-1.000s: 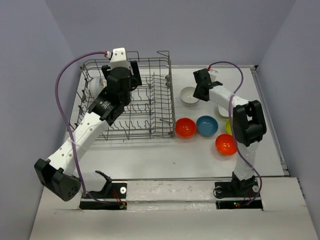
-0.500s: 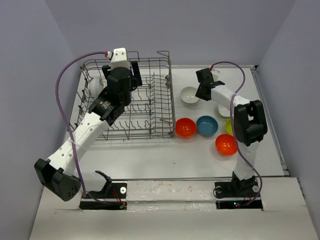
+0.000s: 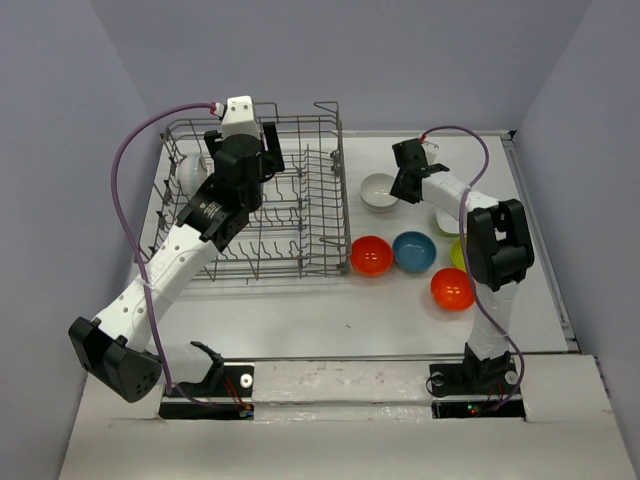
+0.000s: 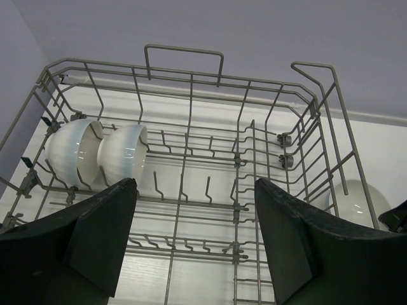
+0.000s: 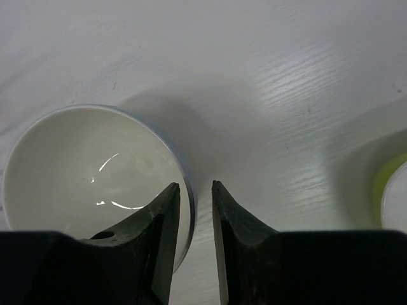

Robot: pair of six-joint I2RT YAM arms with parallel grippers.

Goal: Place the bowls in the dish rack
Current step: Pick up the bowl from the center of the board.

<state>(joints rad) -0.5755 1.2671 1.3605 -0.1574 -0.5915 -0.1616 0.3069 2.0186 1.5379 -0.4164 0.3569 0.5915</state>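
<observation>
Left tool [image 4: 195,190] spread wide above free tines of the dish rack [image 4: 189,127]; right tool [image 5: 194,185] straddles the rim of the white bowl [image 5: 82,171], whether pinching unclear

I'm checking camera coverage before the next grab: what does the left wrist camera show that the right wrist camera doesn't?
Left wrist only: the dish rack holding two white bowls on edge. Right wrist only: the right claw astride a rim, and a yellow-green bowl at the frame edge. Both: the loose white bowl whose rim that is, and the table.
</observation>
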